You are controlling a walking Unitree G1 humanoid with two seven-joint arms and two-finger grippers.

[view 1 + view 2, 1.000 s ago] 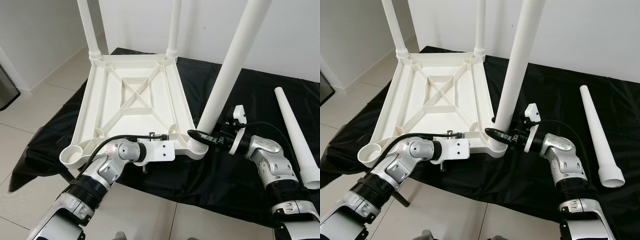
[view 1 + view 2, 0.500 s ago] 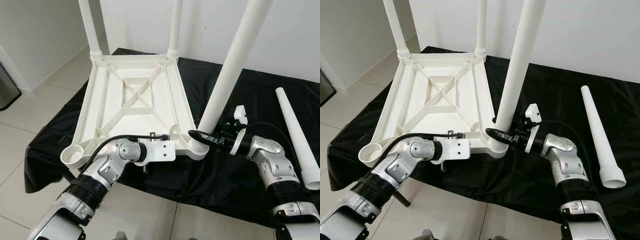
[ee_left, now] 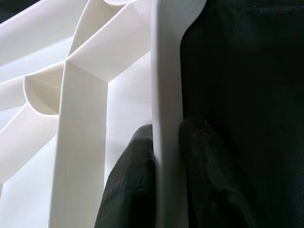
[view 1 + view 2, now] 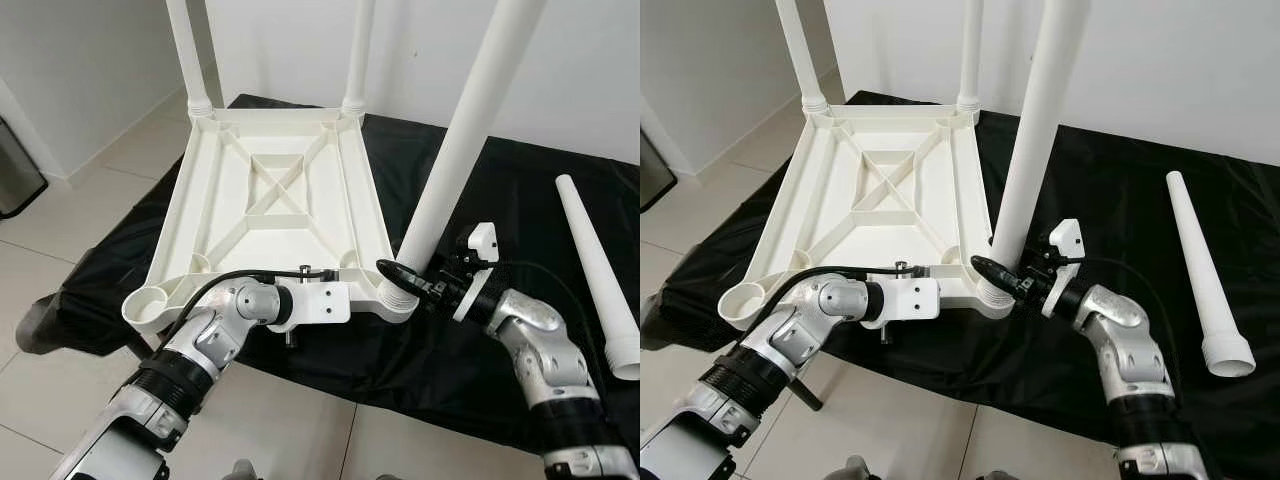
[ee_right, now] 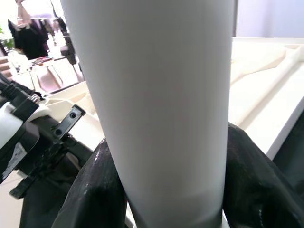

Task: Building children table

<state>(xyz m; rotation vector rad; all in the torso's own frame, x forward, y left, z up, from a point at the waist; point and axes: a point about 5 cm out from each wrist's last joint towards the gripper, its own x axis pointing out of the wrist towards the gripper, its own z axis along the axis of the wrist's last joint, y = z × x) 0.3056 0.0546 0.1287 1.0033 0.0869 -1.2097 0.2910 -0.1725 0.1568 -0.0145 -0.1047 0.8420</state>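
right gripper [image 5: 166, 190] clamps the leg [image 4: 455, 150], left gripper [image 3: 166, 156] pinches tabletop [image 4: 270, 190] rim; leg's tilted, prob jams in socket imo.

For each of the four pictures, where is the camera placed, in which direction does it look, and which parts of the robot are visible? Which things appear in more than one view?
Left eye view: on the head, looking forward and down at the upturned table top on the black cloth; both arms show.
Right eye view: beside it, same scene; a loose leg lies at the right.
Left wrist view: along the left gripper, its fingers pinching the table top's rim.
Right wrist view: along the right gripper, its fingers around the near-right leg.
Shared: table top and this leg.
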